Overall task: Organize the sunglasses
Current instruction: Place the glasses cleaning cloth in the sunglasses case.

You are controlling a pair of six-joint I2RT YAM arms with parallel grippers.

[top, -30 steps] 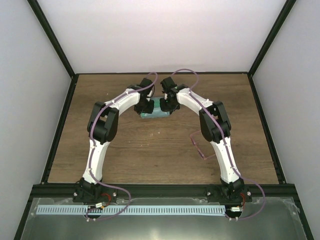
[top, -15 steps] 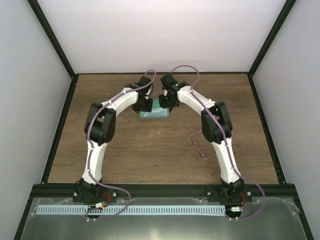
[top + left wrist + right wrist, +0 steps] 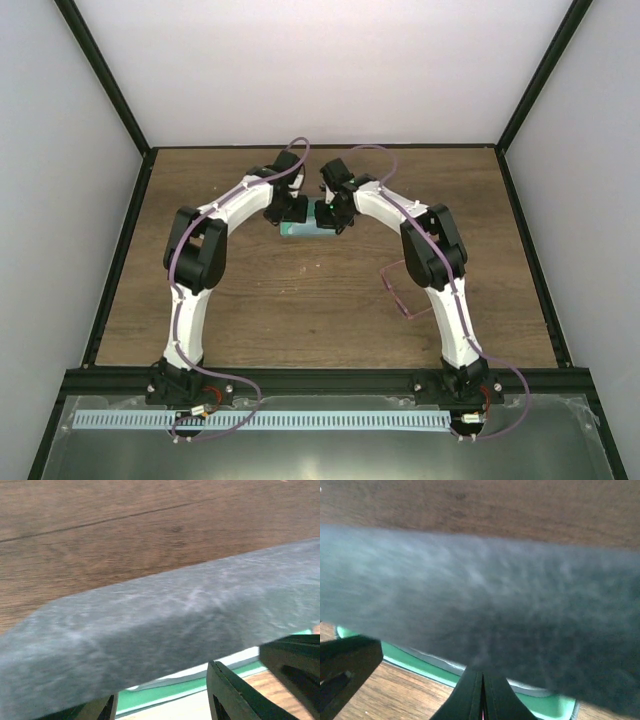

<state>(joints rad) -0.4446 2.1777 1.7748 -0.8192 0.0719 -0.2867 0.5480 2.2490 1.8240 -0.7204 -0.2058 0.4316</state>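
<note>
The grey-blue case (image 3: 306,229) lies at the table's far middle, between my two grippers. My left gripper (image 3: 292,213) is at its left end and my right gripper (image 3: 329,216) at its right end. In the left wrist view the grey lid (image 3: 150,625) fills the frame, with the green inside (image 3: 165,690) below it. The left gripper (image 3: 160,707) stands open there. In the right wrist view the right gripper (image 3: 482,692) is shut, its tips against the lid (image 3: 495,600). The pink-purple sunglasses (image 3: 398,290) lie apart on the table, beside the right arm.
Black frame posts and white walls bound the wooden table (image 3: 250,300) at the back and sides. The other arm's gripper shows at the edge of each wrist view (image 3: 295,670) (image 3: 347,667). No cloth is in view.
The right wrist has moved slightly toward the front and closer to the left one over the case. Less of the case's pale green inside shows from above than half a second ago. The sunglasses have not moved.
</note>
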